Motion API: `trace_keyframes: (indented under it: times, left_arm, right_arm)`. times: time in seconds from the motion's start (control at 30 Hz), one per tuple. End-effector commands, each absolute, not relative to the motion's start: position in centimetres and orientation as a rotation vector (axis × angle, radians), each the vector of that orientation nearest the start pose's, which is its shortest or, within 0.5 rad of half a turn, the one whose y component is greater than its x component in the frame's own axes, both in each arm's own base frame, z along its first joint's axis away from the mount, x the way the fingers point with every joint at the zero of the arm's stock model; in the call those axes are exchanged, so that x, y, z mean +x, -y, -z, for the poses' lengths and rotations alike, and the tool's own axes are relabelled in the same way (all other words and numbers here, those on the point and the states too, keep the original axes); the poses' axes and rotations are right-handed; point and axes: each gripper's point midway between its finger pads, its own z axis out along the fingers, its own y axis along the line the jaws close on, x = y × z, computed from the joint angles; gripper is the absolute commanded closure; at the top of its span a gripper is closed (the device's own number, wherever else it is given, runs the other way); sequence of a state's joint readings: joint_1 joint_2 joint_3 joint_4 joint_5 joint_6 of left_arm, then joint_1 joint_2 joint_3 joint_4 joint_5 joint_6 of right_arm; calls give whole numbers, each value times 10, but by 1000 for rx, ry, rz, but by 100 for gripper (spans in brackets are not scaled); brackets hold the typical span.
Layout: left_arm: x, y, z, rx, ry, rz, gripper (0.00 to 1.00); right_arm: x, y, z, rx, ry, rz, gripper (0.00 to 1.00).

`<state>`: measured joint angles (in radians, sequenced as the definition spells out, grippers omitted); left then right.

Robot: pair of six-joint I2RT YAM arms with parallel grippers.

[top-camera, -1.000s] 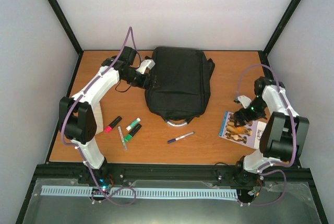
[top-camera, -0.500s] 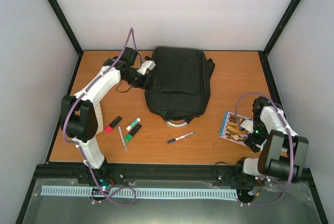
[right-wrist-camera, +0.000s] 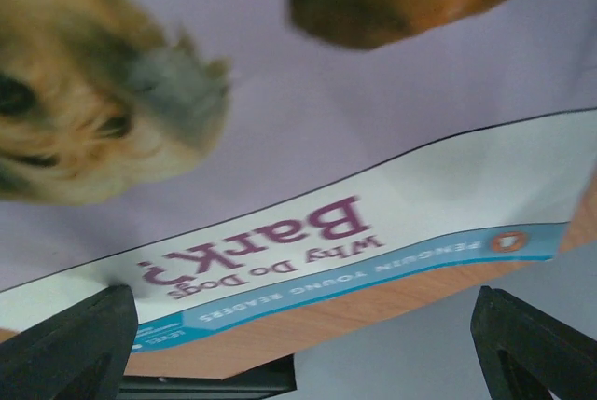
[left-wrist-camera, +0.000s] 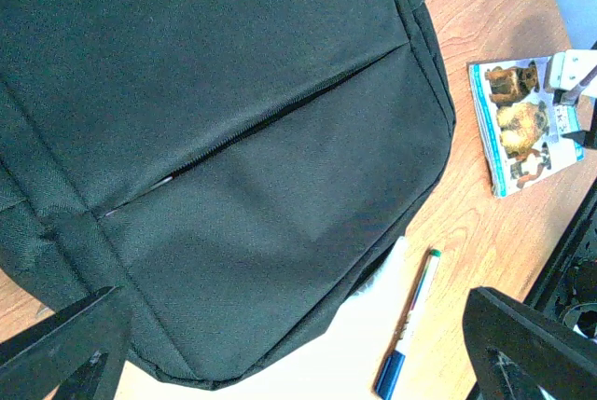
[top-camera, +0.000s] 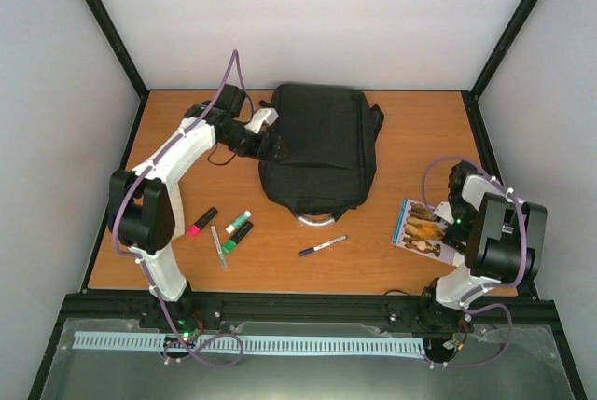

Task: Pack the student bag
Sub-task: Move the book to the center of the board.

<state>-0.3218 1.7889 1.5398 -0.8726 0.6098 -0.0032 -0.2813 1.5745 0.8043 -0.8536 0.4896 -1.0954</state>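
The black student bag (top-camera: 317, 148) lies flat at the back middle of the table, its grey loop handle (top-camera: 317, 218) toward me. My left gripper (top-camera: 269, 145) is open at the bag's left edge. In the left wrist view the bag (left-wrist-camera: 233, 111) fills the frame, with the zip line across it and my open left gripper (left-wrist-camera: 294, 311) above it, empty. My right gripper (top-camera: 444, 225) is open low over a dog picture book (top-camera: 424, 227) at the right. In the right wrist view the book cover (right-wrist-camera: 308, 167) is very close, and the open right gripper (right-wrist-camera: 303, 311) holds nothing.
A blue-capped pen (top-camera: 323, 245) lies in front of the bag; it also shows in the left wrist view (left-wrist-camera: 410, 330). A pink highlighter (top-camera: 201, 221), green markers (top-camera: 238, 228) and a thin pen (top-camera: 218, 246) lie at the front left. The book is near the table's right edge.
My right arm has folded back and down, bringing its gripper from higher above the book to low over its cover. The left arm has barely moved.
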Motion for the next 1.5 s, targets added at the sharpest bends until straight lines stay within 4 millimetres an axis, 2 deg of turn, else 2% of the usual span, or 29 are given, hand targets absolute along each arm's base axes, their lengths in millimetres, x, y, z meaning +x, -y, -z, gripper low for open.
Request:
trace_keyframes:
  times: [0.0, 0.17, 0.37, 0.53, 0.67, 0.87, 0.97, 1.1, 1.13, 1.17, 1.3, 1.4, 1.47]
  left_arm:
    - [367, 230, -187, 637, -2559, 926, 1]
    - [365, 229, -187, 638, -2558, 927, 0]
    - [364, 230, -183, 631, -2572, 940, 1]
    - [362, 232, -179, 619, -2586, 973, 1]
    - [364, 233, -180, 619, -2584, 977, 1]
    - [365, 234, -180, 617, -2585, 982, 1]
    - [366, 235, -180, 614, -2585, 983, 1]
    - [366, 233, -179, 616, -2584, 966, 1]
    - [366, 232, -178, 610, -2588, 961, 1]
    - [365, 232, -177, 608, -2591, 958, 1]
    - [364, 231, -174, 609, -2597, 956, 1]
    - [365, 231, -176, 613, -2594, 948, 1]
    - [364, 230, -175, 614, -2596, 944, 1]
  right_arm:
    - [208, 136, -24, -1364, -3115, 530, 0]
    - [166, 114, -23, -1598, -3051, 357, 0]
    - [120, 98, -24, -1736, -3014, 271, 0]
    - [108, 108, -13, -1745, -3025, 427, 0]
    - [121, 120, -10, -1649, -3058, 555, 0]
    - [166, 150, -14, -1607, -2977, 816, 0]
    - [206, 165, -20, -1534, -2942, 909, 1]
    - [264, 182, -24, -1319, -2980, 933, 3]
    - [279, 184, -19, -1277, -2994, 917, 4]
    - [302, 187, -24, -1200, -2983, 920, 4]
    - [359, 180, -19, -1064, -2987, 915, 5]
    - [396, 160, -24, -1028, -2939, 882, 5]
    - [414, 143, -27, -1007, -2928, 836, 4]
